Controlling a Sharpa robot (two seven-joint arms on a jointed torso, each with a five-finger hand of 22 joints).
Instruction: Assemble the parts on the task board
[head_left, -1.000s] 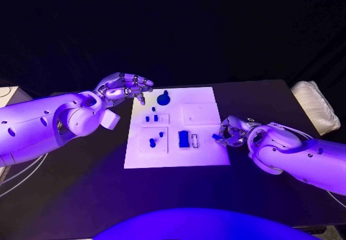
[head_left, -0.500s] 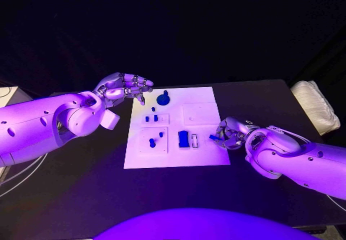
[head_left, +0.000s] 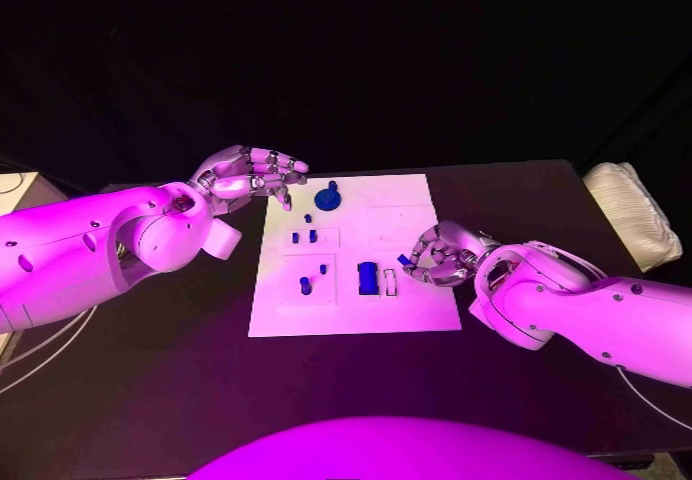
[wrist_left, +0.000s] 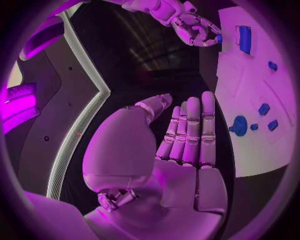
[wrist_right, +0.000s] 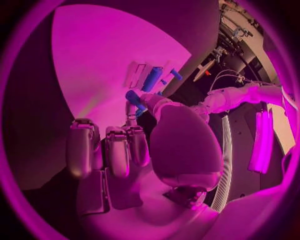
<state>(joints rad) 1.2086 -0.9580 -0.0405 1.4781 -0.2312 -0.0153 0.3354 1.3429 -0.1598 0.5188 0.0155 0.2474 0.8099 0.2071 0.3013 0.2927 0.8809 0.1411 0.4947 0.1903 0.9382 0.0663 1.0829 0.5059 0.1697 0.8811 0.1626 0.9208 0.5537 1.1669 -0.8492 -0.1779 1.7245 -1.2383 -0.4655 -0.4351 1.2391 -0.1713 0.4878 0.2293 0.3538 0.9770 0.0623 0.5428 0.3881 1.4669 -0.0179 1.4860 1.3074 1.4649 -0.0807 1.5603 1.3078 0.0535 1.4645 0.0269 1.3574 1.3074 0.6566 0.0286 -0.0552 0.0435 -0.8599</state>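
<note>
The white task board (head_left: 353, 310) lies mid-table. On it stand a round blue part (head_left: 329, 198), small blue pegs (head_left: 303, 237), another peg (head_left: 306, 285) and an upright blue block (head_left: 368, 277) beside a narrow slot (head_left: 389, 281). My right hand (head_left: 437, 255) hovers over the board's right side and pinches a small blue part (head_left: 405, 260) close to that slot; the right wrist view shows the pinched part (wrist_right: 133, 96) near the blue block (wrist_right: 152, 78). My left hand (head_left: 253, 172) hangs over the board's far left corner; its fingers (wrist_left: 190, 130) hold nothing.
A white padded bundle (head_left: 632, 212) lies at the table's far right edge. Cables (head_left: 29, 350) run off the left side. Bare black table (head_left: 173, 340) surrounds the board.
My right hand has moved left and away from me, from the board's right edge to over the board, carrying the small blue part towards the slot. My left hand has stayed still.
</note>
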